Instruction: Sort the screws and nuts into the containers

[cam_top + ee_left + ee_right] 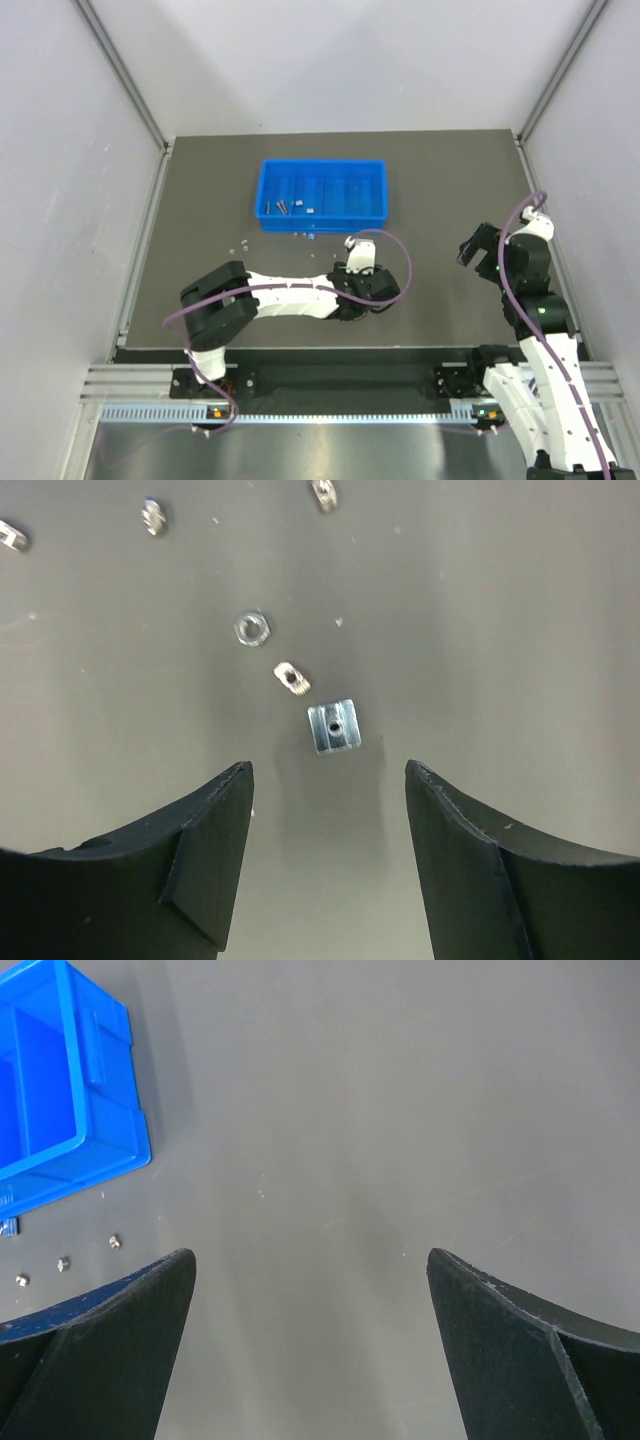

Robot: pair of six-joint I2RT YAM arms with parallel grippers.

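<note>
The blue tray point(322, 172) lies at the back middle of the dark table, with a few small metal pieces point(285, 207) in its left sections. My left gripper point(348, 250) is open and empty, just in front of the tray. In the left wrist view the gripper point(328, 780) is low over the table. Just ahead of its tips lie a square nut point(333, 727), a smaller nut point(291, 678) and a hex nut point(251, 628). My right gripper point(470, 245) is open and empty at the right point(310, 1260). No screw can be told apart.
More loose pieces lie at the top of the left wrist view point(152, 517). The right wrist view shows a corner of the tray point(100, 1130) and three specks point(64, 1263) on the table beside it. Grey walls enclose the table.
</note>
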